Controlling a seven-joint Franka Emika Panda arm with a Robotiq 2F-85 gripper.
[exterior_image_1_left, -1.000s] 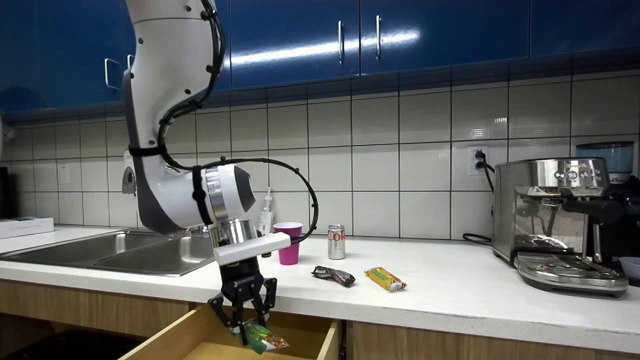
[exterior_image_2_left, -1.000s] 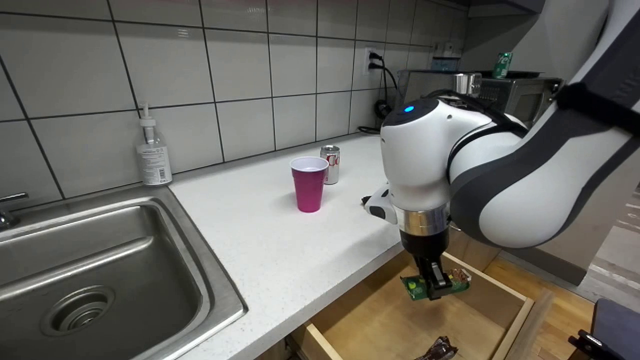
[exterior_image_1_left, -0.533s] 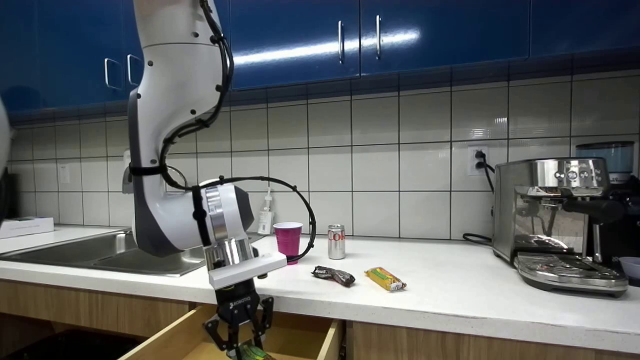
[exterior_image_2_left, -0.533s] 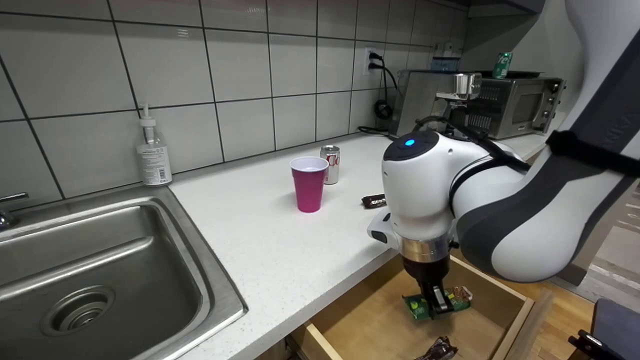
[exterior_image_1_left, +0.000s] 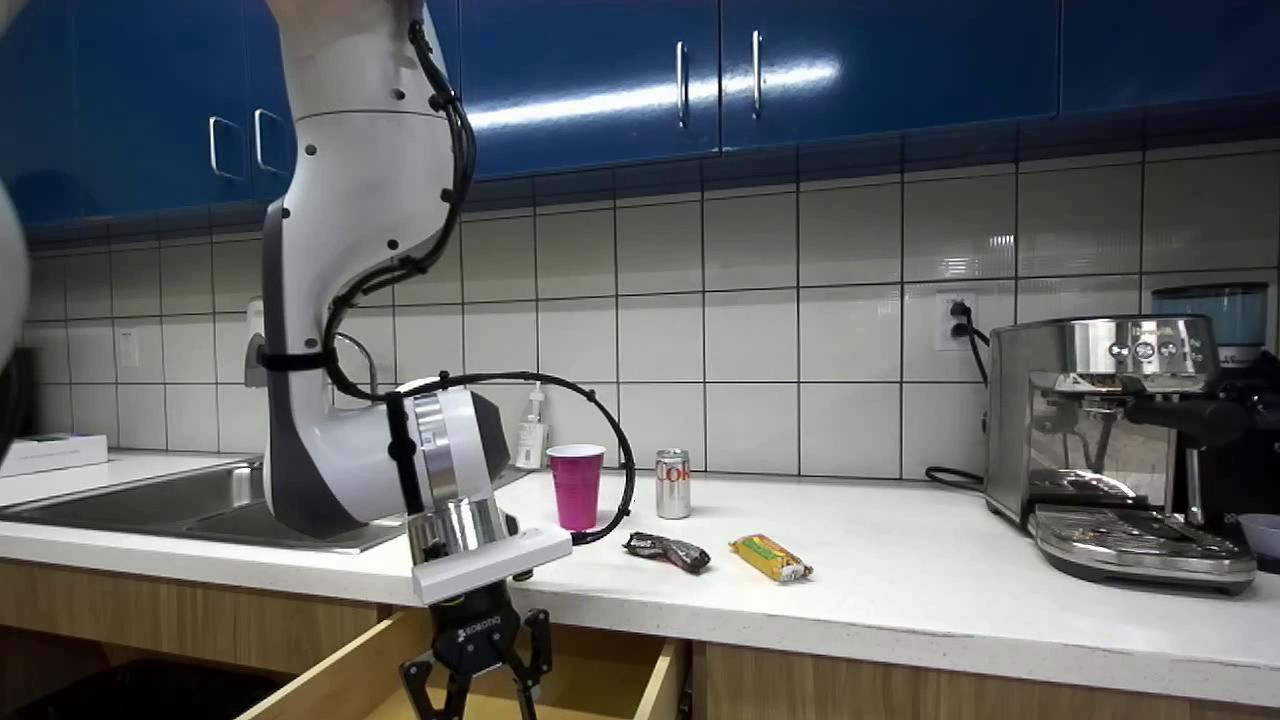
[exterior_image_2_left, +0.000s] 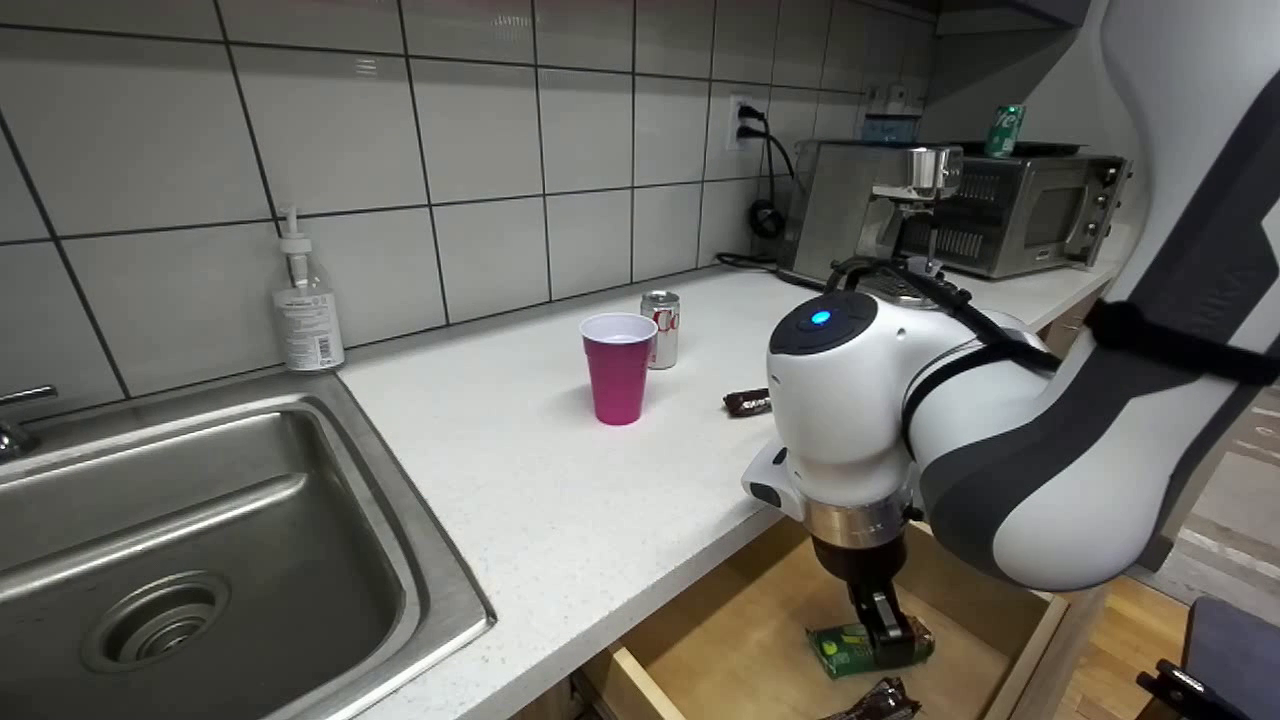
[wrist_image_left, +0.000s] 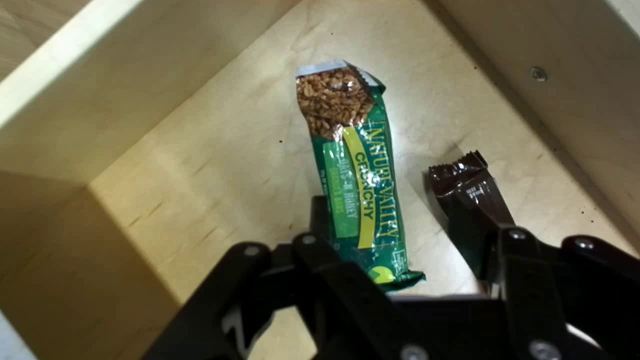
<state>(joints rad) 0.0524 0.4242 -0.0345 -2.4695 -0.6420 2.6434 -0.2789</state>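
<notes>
Surface (exterior_image_1_left: 900, 540): white; magenta cup (exterior_image_2_left: 619, 375) standing upright on it. Silver can (exterior_image_1_left: 673, 484), upright, near the cup. Dark-wrapped bar (exterior_image_1_left: 667, 551) and yellow-wrapped bar (exterior_image_1_left: 771, 558), lying, both nearer the front edge than the cup, the yellow one farther from it. Espresso machine (exterior_image_1_left: 1090, 455), well apart from the cup. Sink (exterior_image_2_left: 432, 565), inset, on the opposite side of the cup from the machine. Drawer (exterior_image_2_left: 735, 640), pale wood, open, below the cup's level: green granola bar (wrist_image_left: 357, 170) and brown-wrapped bar (wrist_image_left: 472, 195), lying on its bottom.

A light streak (exterior_image_1_left: 600, 104) crosses blue cabinets (exterior_image_1_left: 590, 50) at my twelve o'clock, above pale tiles (exterior_image_1_left: 752, 340); a white counter (exterior_image_1_left: 940, 560) lies at four.
</notes>
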